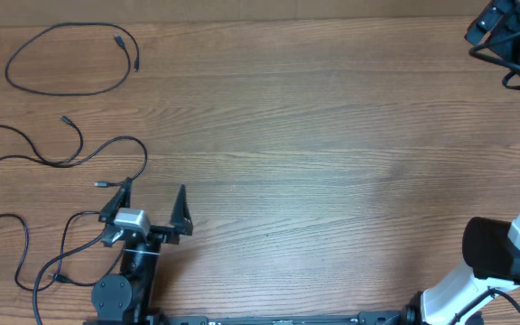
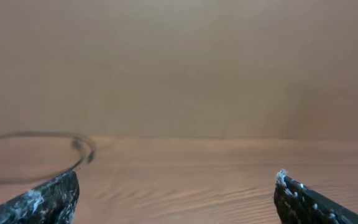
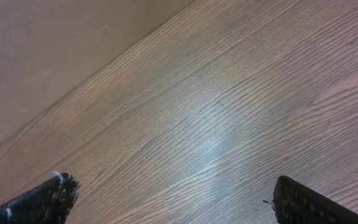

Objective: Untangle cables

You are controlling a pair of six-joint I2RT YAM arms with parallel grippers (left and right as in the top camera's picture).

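Three separate black cables lie on the left of the wooden table in the overhead view. One is a closed loop [image 1: 70, 59] at the far left. One is a wavy cord [image 1: 61, 149] at mid left. One is a looped cord [image 1: 25, 244] at the near left, beside the left arm's base. My left gripper [image 1: 154, 187] is open and empty, just right of the wavy cord's end. In the left wrist view [image 2: 178, 186] a blurred cable curve [image 2: 73, 146] lies ahead on the left. My right gripper [image 1: 499, 27] is at the far right corner, and the right wrist view [image 3: 171, 186] shows it open over bare wood.
The wooden table [image 1: 332, 162] ends at a plain wall at the back [image 3: 55, 50]. The right arm's white and black base [image 1: 495, 262] stands at the near right corner. The left arm's base [image 1: 125, 289] stands at the near left edge.
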